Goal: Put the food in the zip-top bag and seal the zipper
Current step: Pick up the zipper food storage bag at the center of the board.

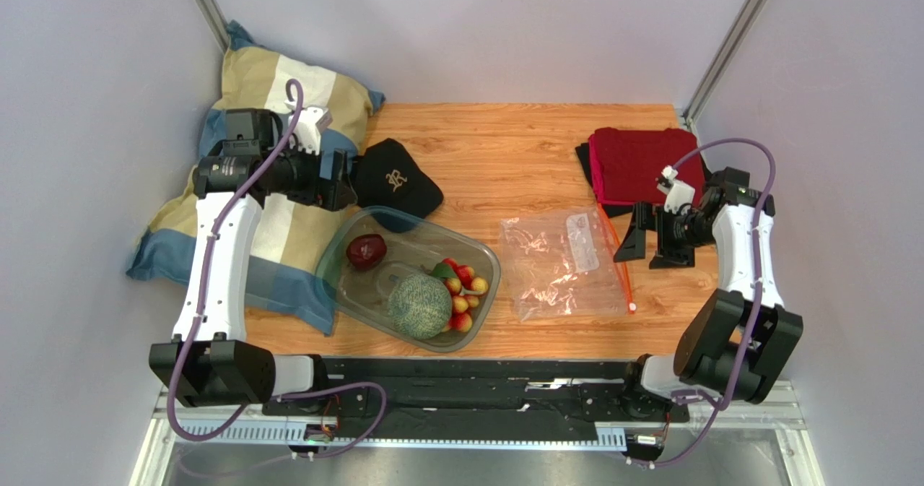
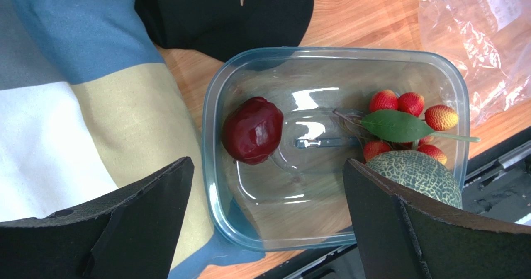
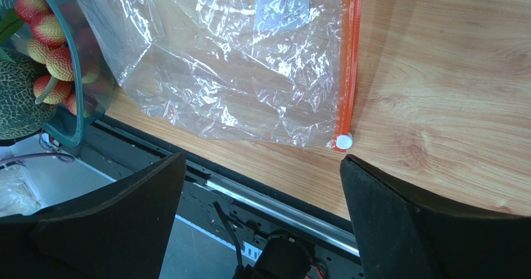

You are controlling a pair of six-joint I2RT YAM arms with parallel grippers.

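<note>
Melon (image 1: 420, 304) in tub (image 1: 382, 282), left of bag (image 1: 553, 267)

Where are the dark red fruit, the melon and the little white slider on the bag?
dark red fruit (image 2: 252, 130), left wrist view, middle of its glossy skin.
melon (image 1: 419, 304), top view, centre of its netted rind.
white slider (image 3: 344, 141), right wrist view, its round top.

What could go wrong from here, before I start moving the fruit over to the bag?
1. The zip-top bag lies flat, no opening showing along the zipper; food may just shove it across the table.
2. The melon is round and bulky, right against the bunch of small fruits in the tub; it may slip when gripped or drag them.
</note>
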